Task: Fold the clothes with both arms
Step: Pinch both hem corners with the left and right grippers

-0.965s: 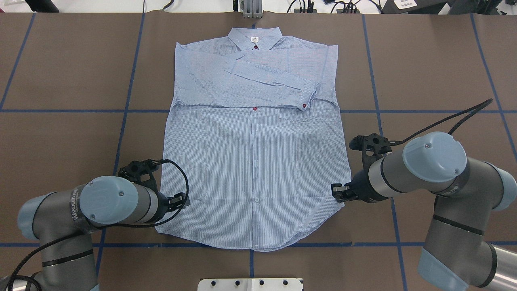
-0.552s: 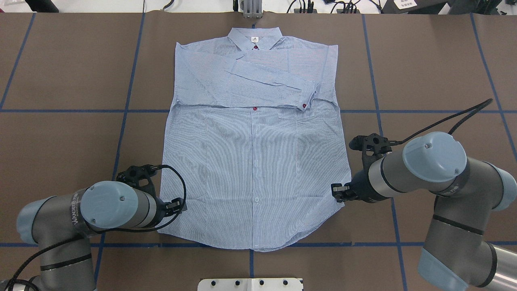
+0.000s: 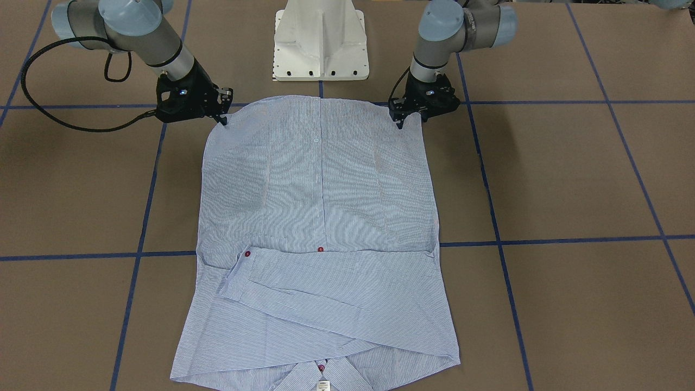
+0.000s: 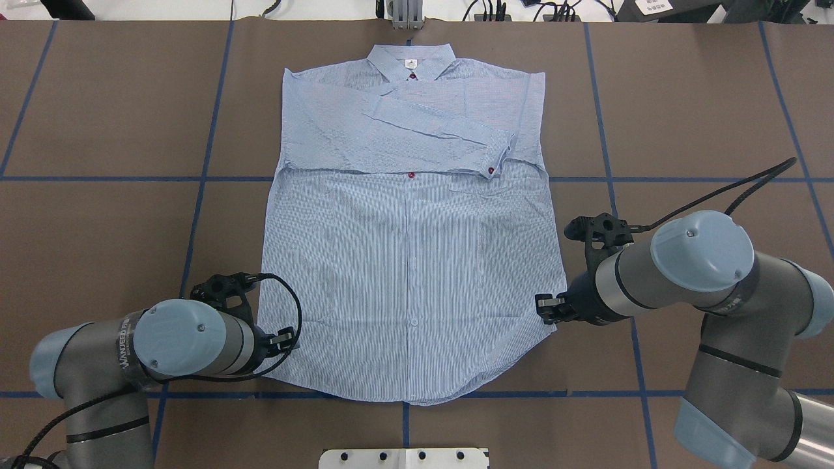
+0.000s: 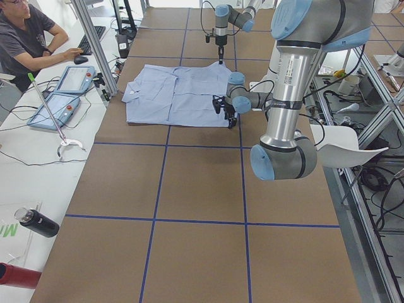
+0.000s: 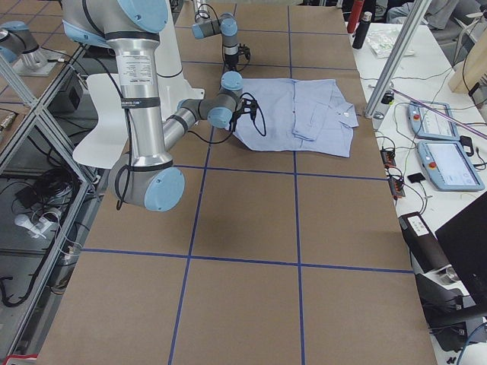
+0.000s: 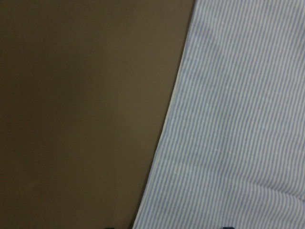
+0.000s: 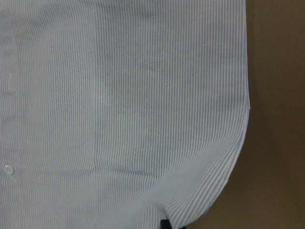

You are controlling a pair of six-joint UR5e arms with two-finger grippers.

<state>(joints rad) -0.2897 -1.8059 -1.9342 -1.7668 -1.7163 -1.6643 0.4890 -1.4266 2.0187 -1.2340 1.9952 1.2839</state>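
- We see one shirt flat on the table, its two sleeves crossed over the chest.
- The left gripper and the right gripper are each at a hem corner; the right one holds its corner up, the left one is still open.

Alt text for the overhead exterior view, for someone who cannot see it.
A light blue striped shirt lies flat, front up, on the brown table, collar away from the robot, sleeves folded across the chest. The left gripper and right gripper sit at its two near hem corners.
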